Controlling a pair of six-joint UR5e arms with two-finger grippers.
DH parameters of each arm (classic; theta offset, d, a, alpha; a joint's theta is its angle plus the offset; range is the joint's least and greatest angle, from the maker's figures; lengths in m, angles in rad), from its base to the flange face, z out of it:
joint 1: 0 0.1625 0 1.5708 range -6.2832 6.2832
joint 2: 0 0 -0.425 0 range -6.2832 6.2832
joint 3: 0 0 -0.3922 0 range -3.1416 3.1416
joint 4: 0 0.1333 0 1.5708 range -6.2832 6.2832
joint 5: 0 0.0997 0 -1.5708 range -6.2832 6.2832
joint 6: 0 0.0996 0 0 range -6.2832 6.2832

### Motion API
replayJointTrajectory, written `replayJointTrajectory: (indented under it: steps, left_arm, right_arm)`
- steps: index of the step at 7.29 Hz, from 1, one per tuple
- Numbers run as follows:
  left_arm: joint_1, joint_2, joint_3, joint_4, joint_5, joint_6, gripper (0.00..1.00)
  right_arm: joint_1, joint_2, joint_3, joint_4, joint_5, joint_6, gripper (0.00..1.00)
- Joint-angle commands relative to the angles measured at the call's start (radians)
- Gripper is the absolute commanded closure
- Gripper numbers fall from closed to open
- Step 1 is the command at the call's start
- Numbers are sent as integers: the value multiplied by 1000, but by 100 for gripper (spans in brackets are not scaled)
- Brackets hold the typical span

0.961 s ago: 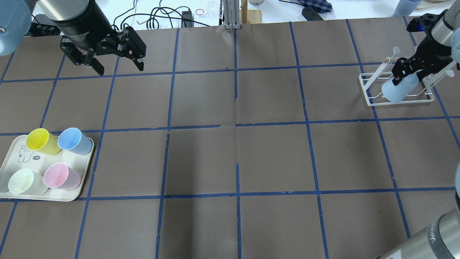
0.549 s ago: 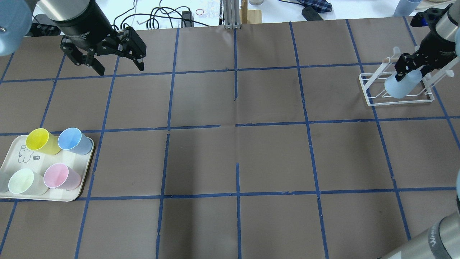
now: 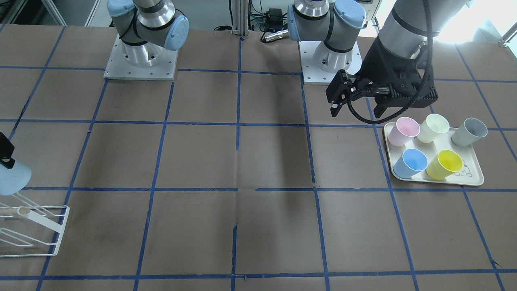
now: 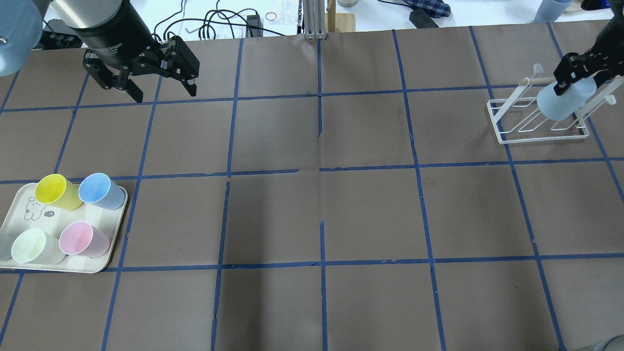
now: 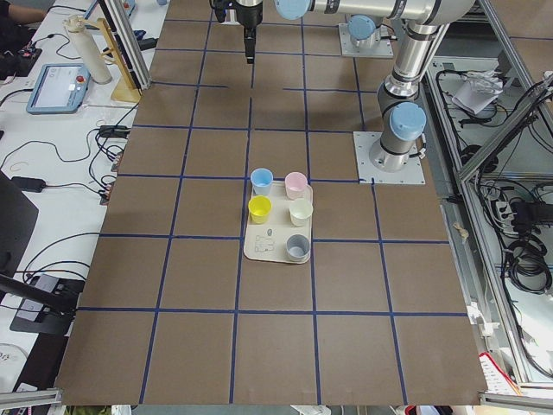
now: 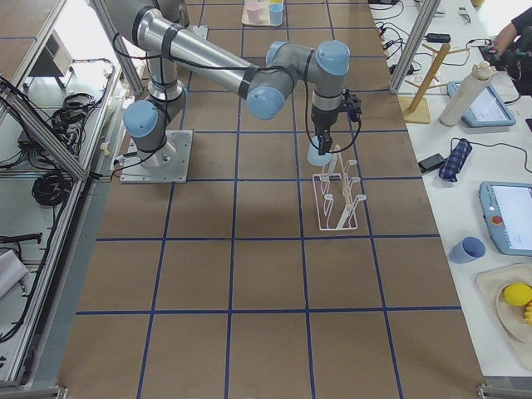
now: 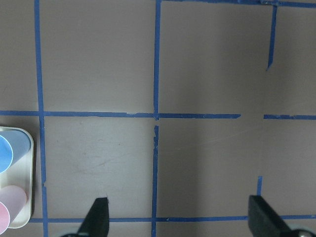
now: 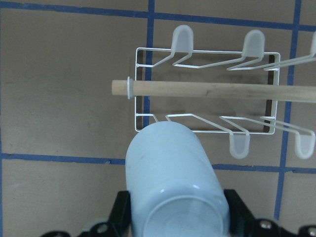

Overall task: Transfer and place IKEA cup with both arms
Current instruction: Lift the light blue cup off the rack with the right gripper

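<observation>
The right pincer (image 8: 177, 219) pinches the pale icy-blue tapered plastic cup (image 8: 170, 168) near its closed base, one finger on each side. The cup hangs mouth-down and tilted. Its long axis runs away from the pincer toward the white wire rack (image 8: 207, 52) and its wooden rod (image 8: 207, 89), at the right end of the brown taped surface (image 4: 273, 214). It seems lifted clear of the rack (contact cannot be ruled out from above).

The left pincer (image 4: 163, 93) hovers spread and empty, well apart at the opposite end, near the cream tray (image 4: 119, 219) of pastel cups (image 4: 51, 190). The right arm is therefore far nearer, and a handover would likely need both to meet mid-surface.

The right wrist view shows the grip. Only the overhead view shows both pincers together, with the gap between them.
</observation>
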Motion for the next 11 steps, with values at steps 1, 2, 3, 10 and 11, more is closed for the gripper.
replayJointTrajectory:
  steps: [1,2,3,10,11]
  left_arm:
    - [10,4,-1,-11,-50,-1,0]
    - [18,5,-3,-20,-62,9,0]
    - [30,10,-3,-69,-128,12,0]
    - [127,14,-246,-140,-1055,54,0]
    - [121,14,-300,-140,-1160,90,0]
  right_arm:
    - [3,-84,2,137,134,6,58]
    - [3,-110,7,166,231,29,58]
    - [3,-125,11,191,317,79,58]
    - [101,-145,19,413,1045,87,63]
    - [119,-145,19,419,1092,87,63]
